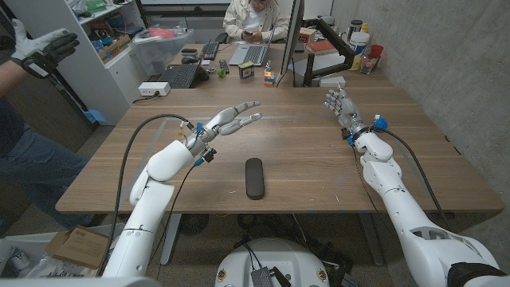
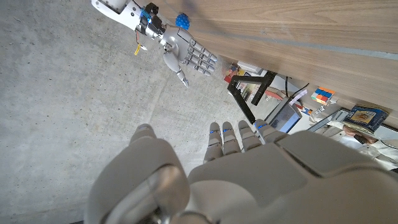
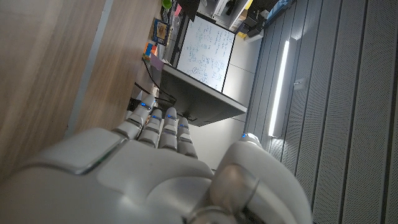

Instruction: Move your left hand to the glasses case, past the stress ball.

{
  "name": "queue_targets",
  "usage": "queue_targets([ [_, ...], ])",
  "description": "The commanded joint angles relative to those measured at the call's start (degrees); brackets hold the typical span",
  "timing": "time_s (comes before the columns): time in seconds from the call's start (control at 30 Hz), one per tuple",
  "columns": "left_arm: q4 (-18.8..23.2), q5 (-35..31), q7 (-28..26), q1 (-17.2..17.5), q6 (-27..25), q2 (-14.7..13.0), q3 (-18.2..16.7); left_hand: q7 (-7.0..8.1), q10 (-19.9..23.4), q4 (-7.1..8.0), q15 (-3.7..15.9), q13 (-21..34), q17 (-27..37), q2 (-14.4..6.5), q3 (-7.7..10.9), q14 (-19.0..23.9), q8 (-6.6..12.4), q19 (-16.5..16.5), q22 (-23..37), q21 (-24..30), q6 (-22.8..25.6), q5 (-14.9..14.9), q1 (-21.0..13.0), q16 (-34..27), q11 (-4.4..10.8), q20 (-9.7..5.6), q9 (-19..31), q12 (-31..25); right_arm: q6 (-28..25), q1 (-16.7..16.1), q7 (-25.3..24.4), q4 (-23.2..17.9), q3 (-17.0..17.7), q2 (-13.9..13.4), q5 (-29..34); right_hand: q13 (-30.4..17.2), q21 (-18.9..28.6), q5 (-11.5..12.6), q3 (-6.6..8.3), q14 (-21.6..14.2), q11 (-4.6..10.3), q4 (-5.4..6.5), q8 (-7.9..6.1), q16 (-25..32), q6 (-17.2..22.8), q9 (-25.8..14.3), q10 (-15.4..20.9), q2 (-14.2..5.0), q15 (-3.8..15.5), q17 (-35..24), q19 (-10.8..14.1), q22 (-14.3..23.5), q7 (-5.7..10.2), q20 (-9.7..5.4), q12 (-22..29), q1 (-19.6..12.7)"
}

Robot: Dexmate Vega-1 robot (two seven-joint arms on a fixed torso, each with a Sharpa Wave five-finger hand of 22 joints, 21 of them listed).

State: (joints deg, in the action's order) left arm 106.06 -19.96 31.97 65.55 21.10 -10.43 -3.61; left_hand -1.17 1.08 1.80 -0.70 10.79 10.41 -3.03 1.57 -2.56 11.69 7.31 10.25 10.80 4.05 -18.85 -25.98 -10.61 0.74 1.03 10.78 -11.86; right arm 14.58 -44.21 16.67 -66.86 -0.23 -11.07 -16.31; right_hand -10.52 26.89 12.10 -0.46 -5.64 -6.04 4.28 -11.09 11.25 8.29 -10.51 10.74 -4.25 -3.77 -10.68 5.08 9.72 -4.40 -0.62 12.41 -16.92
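- The dark, oblong, round-ended glasses case point(image 1: 254, 178) lies nearest me on the brown wooden table point(image 1: 303, 159), close to the near edge and about midway between my arms, touching nothing.
- My left hand point(image 1: 229, 121) is up over the table beyond the case and toward my left, its fingers point(image 1: 249, 106) stretched out and apart, holding nothing and touching nothing; the case is back toward me and a little to the right of it.
- Bare wood lies between that hand and the case, and around the case on every side.
- My right hand point(image 1: 341, 106) stands over the right part of the table, well apart from the case, fingers spread and raised, holding nothing.
- A small blue ball-like object point(image 1: 379, 123) sits at my right wrist; I cannot tell what it is.
- At the far edge a small multicoloured cube point(image 1: 269, 77) stands, with a desk of keyboards point(image 1: 182, 75) beyond.
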Motion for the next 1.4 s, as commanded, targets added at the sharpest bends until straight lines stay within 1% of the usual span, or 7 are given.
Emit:
queue_targets([
  [0.03, 1.9, -1.8, 0.3, 1.6, -0.3, -1.7, -0.5, 0.39, 0.0, -0.42, 0.15, 0.3, 0.1, 0.0, 0.17, -0.5, 0.02, 0.3, 0.3, 0.4, 0.2, 0.2, -0.9, -0.1, 0.24, 0.23, 0.2, 0.0, -0.1, -0.4, -0.5, -0.6, 0.1, 0.1, 0.1, -0.2, -0.1, -0.1, -0.33, -0.2, 0.09, 0.17, -0.02, 0.0, 0.1, -0.1, 0.7, -0.48, -0.11, -0.1, 0.6, 0.3, 0.10, -0.10, 0.0, -0.1],
  [0.27, 2.5, -2.6, 0.7, 1.8, -1.3, -2.3, -0.5, 0.43, -0.1, -0.57, 0.17, 0.3, 0.1, -0.1, 0.22, -0.5, 0.03, 0.4, 0.3, 0.4, 0.2, 0.3, -1.2, -0.1, 0.34, 0.60, 0.2, 0.1, 0.1, -0.1, -0.4, -0.2, 0.1, 0.0, 0.1, -0.2, -0.3, -0.1, -0.36, -0.2, 0.15, 0.15, -0.03, -0.1, 0.2, -0.1, 0.7, -0.49, -0.03, -0.1, 0.6, 0.3, 0.11, -0.08, 0.0, -0.1],
  [0.57, 2.7, -3.9, 1.2, 1.5, -2.3, -3.2, 0.1, 0.37, 0.0, -0.75, 0.28, 0.3, 0.1, -0.2, 0.26, -0.5, 0.18, 0.5, 0.3, 0.5, 0.6, 0.5, -1.6, -0.1, 0.53, 0.65, 0.2, 0.0, 0.3, 0.6, 0.2, 0.7, 0.1, 0.0, 0.0, -0.2, -0.5, -0.1, -0.40, -0.2, 0.19, 0.12, -0.03, -0.1, 0.2, -0.1, 0.7, -0.49, -0.02, -0.1, 0.7, 0.3, 0.12, -0.03, 0.0, -0.1],
  [0.87, 3.1, -5.2, 0.9, 1.5, -2.7, -3.8, 0.3, 0.33, 0.0, -0.86, 0.28, 0.3, 0.1, -0.3, 0.28, -0.5, 0.15, 0.5, 0.3, 0.5, 0.6, 0.6, -1.9, -0.1, 0.60, 0.68, 0.2, 0.0, 0.5, 0.8, 0.3, 0.7, 0.4, -0.2, 0.1, -0.2, -0.7, -0.1, -0.43, -0.3, 0.07, 0.10, -0.02, 0.0, 0.1, -0.1, 0.8, -0.50, -0.01, -0.1, 0.8, 0.3, 0.13, -0.07, 0.0, -0.1],
  [1.4, 4.5, -7.3, -0.4, 2.9, -1.2, -4.7, 0.8, 0.53, 0.0, -1.09, 0.41, 0.3, 0.1, -0.5, 0.32, -0.4, 0.07, 0.7, 0.3, 0.6, 0.5, 0.7, -2.4, -0.2, 0.86, 0.83, 0.2, 0.0, 1.4, 1.6, 0.7, 1.6, 0.4, 0.2, -0.1, -0.2, -1.2, -0.1, -0.50, -0.3, 0.11, 0.07, -0.01, -0.1, 0.2, -0.1, 0.9, -0.54, -0.03, -0.1, 0.9, 0.3, 0.18, -0.02, 0.0, 0.0],
])
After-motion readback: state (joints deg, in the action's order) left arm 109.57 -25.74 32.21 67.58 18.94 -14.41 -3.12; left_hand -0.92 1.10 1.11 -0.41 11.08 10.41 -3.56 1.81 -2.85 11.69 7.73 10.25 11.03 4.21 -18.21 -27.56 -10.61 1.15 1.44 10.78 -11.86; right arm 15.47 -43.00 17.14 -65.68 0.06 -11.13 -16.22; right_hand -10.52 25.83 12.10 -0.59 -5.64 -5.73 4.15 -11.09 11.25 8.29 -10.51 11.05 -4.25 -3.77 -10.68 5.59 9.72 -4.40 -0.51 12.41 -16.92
